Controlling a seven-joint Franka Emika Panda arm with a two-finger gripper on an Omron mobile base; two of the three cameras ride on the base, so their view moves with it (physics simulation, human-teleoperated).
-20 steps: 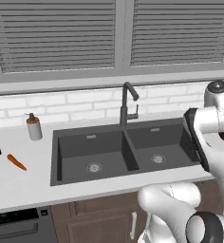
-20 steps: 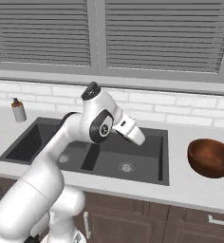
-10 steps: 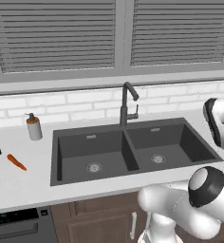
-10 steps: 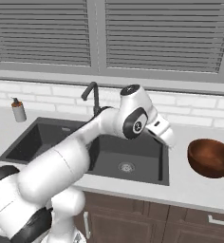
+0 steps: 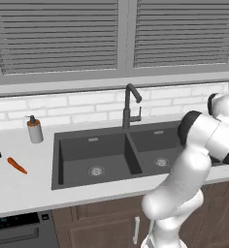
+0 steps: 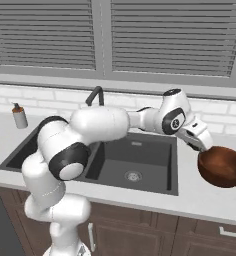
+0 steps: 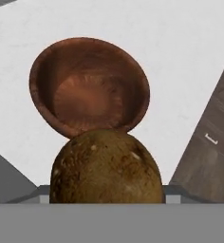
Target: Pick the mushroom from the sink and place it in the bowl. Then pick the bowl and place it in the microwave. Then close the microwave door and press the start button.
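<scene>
The brown mushroom (image 7: 107, 168) looms at the bottom of the hand view, held close to the camera and hiding the fingertips. Just beyond it the reddish-brown bowl (image 7: 89, 88) stands upright and empty on the white counter. In the right base view my gripper (image 6: 205, 148), shut on the mushroom, hangs just above the left rim of the bowl (image 6: 222, 167), right of the dark double sink (image 6: 140, 160). The sink (image 5: 111, 155) with its tall faucet (image 5: 128, 104) lies mid-counter in the left base view. The microwave is out of view.
A soap bottle (image 5: 35, 130) stands left of the sink and an orange carrot (image 5: 17, 165) lies on the counter's left part. Brown cabinet fronts (image 7: 209, 156) drop below the counter edge near the bowl. Blinds and a tiled wall close off the back.
The arm has swung right from above the sink to the bowl's rim, carrying the mushroom along. Sink, bowl and base have stayed put.
</scene>
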